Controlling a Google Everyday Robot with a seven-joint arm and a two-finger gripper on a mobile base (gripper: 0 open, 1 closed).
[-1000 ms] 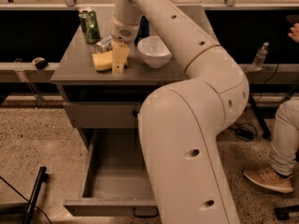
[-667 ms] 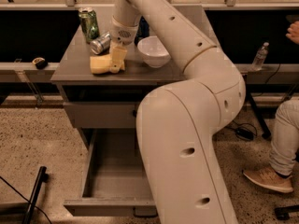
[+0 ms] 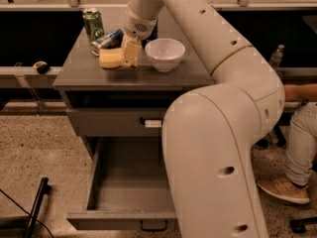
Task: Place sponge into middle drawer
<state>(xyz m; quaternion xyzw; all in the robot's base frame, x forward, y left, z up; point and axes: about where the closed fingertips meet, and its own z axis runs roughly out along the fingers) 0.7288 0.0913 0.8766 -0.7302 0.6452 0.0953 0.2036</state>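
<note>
The pale-yellow sponge point(image 3: 110, 58) is at the left middle of the grey cabinet top point(image 3: 99, 76). My gripper point(image 3: 130, 52) comes down from the big white arm and is shut on the sponge's right end, its cream-yellow fingers point(image 3: 131, 47) covering that end. The sponge sits low, at or just above the top. The middle drawer point(image 3: 129, 182) stands pulled open below, with a flat grey inside that holds nothing and a dark handle point(image 3: 153, 225) on its front.
A white bowl point(image 3: 165, 53) stands right of the gripper. An upright green can point(image 3: 92, 23) and a lying blue can point(image 3: 106, 38) are behind the sponge. A shut drawer with a white tag point(image 3: 151, 123) is above the open one. A person's leg point(image 3: 299, 148) is at right.
The sponge tilted and then levelled, ending slightly higher than a second ago, with the gripper staying at its right end. The bowl, the green can and the drawer have not moved.
</note>
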